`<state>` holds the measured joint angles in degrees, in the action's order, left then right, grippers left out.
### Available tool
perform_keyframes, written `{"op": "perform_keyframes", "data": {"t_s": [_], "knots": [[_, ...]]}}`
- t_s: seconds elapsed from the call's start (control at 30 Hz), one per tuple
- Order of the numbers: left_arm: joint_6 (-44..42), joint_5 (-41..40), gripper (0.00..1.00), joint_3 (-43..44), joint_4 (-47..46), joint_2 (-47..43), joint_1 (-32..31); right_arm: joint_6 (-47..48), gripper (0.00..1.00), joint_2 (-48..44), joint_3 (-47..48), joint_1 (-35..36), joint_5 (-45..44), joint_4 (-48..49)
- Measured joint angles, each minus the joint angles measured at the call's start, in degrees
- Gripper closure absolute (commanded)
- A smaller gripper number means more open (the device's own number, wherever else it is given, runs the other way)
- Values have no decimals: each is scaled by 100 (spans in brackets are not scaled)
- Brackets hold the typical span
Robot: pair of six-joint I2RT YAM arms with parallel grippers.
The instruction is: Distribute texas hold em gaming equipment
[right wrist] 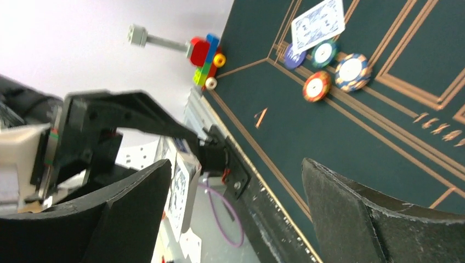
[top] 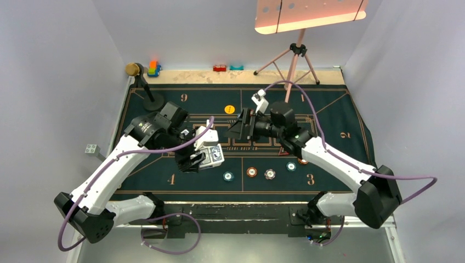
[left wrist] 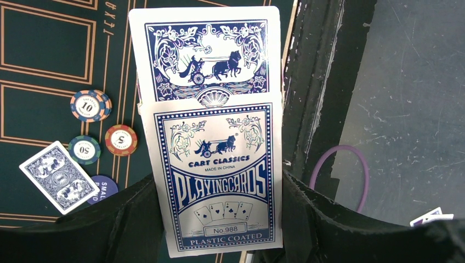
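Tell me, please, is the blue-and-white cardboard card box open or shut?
Open: a blue-backed card stands out above the notched mouth of the blue-and-white cardboard card box.

Table (top: 186, 76) carries green felt mat (top: 208, 101). On mat: yellow button (top: 230, 109) far-centre, chips (top: 251, 172) in a loose row near front edge, mic stand base (top: 153, 101) far-left. Toy blocks (top: 154, 68) on bare far strip.

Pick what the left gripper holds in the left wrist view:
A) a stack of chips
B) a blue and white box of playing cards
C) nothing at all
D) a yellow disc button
B: the left gripper is clamped on the card box, whose front reads "Playing Cards", while the chips lie apart from it on the mat.
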<state>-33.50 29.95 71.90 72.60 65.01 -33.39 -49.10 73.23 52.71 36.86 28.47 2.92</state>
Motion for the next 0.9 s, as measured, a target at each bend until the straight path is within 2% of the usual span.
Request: {"op": "perform_keyframes", "data": {"t_s": [0.17,0.47,0.67,0.9], "knots": [[9,-15,100,0,-83,13,-2,-232,5,-44,-175,481,101,243],[52,-15,100,0,-125,98,0,-555,4,319,-175,866,282,960],[85,-15,100,0,-129,98,0,-769,22,442,-376,1019,306,1266],[140,-13,100,2,-140,98,0,-942,35,437,-584,1023,306,1410]]}}
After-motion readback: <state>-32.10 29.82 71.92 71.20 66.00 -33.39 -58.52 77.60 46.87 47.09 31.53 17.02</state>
